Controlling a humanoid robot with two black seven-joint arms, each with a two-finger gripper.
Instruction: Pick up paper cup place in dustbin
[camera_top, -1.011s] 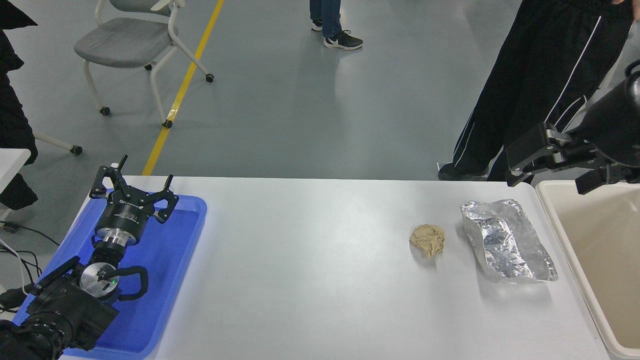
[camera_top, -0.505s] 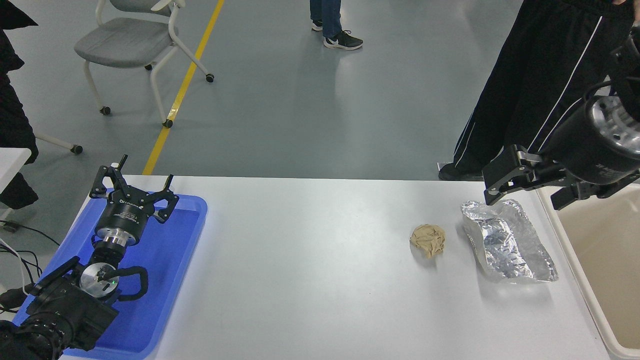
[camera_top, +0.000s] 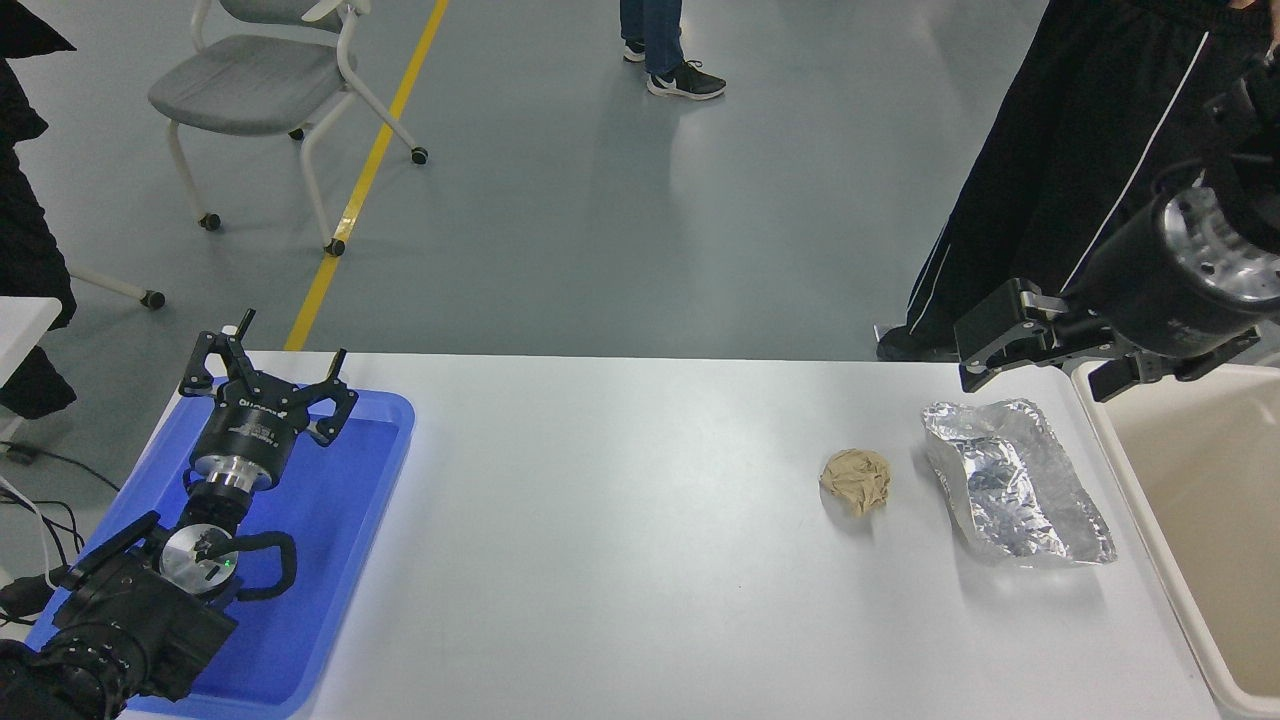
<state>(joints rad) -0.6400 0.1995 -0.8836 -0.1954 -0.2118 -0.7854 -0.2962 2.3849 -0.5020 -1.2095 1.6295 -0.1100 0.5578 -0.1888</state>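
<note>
Table (camera_top: 620, 560): foil (camera_top: 1015, 480), paper ball (camera_top: 855, 479) beside dustbin (camera_top: 1180, 520).

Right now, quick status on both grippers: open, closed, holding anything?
Left gripper: open, empty, parked over the blue tray.
Right gripper: open, empty, above the table's far edge between the foil and the bin. No cup visible.

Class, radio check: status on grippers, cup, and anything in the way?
Left gripper open, parked over blue tray. Right gripper open, empty, beside dustbin. Paper cup not visible. Foil, paper ball on table.
</note>
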